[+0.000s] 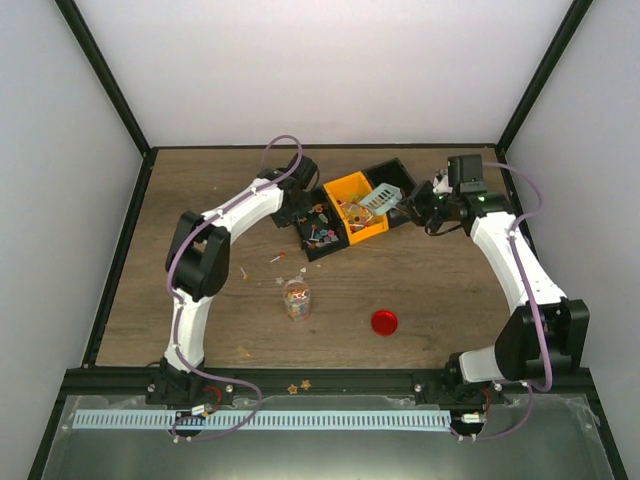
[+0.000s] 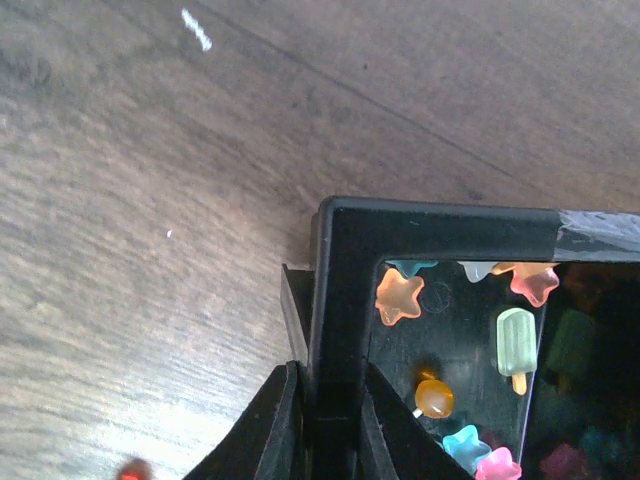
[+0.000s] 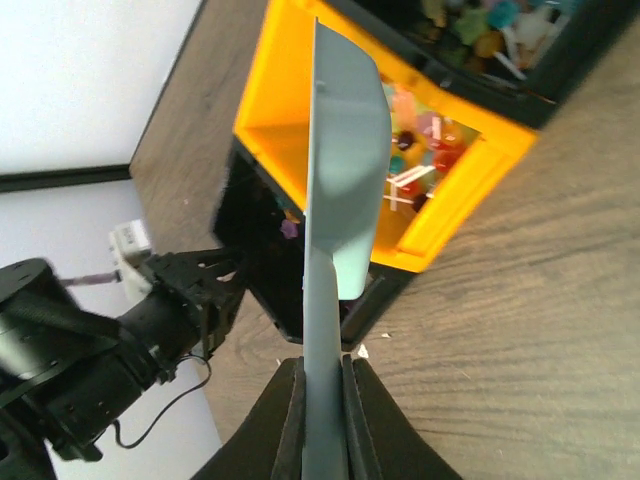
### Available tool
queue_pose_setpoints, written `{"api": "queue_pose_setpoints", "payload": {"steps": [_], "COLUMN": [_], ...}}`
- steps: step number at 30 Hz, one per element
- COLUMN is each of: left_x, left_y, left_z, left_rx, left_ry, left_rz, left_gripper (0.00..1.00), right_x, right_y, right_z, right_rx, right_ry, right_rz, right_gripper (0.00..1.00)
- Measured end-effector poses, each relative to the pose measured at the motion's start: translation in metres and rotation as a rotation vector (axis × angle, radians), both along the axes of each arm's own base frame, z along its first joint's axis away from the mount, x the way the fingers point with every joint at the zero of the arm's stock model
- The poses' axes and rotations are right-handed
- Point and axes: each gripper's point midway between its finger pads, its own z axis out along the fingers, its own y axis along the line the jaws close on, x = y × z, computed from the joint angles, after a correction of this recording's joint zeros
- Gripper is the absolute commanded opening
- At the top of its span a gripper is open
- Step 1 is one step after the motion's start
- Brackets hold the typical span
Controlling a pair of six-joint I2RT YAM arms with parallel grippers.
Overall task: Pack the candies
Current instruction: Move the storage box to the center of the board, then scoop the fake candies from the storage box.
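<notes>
Right wrist | right fingers (image 3: 288,412) clamp scoop (image 3: 345,150), pointing away over candies (image 3: 432,150) in orange bin (image 3: 272,150) | left fingers (image 2: 286,412) clamp black bin (image 2: 340,260)

No legible text, label, brand, number or sign is found in any of the three views.
</notes>
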Motion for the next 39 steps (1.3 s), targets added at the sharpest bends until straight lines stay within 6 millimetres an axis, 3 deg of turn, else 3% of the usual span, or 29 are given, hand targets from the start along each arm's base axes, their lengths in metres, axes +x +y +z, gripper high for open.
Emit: {"api": "queue_pose_setpoints", "payload": {"steps": [8, 19, 34, 39], "left_x": [0.012, 0.015, 0.014, 0.015], "left_y": [0.002, 0.002, -0.002, 0.0], "left_z": [0.006, 0.003, -0.005, -0.006], "left_rx": [0.024, 0.029, -0.007, -0.049], "left_ry": [-0.04, -0.063, -0.057, -0.041], "left_rz": [-0.065, -0.075, -0.098, -0.094], "left_gripper": [0.16, 0.13, 0.16, 0.22], "right_x": [-0.014, -0.024, 0.023, 0.024], "right_y": [-0.008, 0.03, 0.041, 0.045], "right_z": [-0.009, -0.031, -0.06, -0.06], "right_rx": [-0.02, 0.022, 0.011, -0.025], "right_ry": [0.145, 0.291, 0.404, 0.457], "right_rz": [-0.114, -0.121, -0.183, -0.19], "right_gripper": [0.01, 0.01, 0.01, 0.01]}}
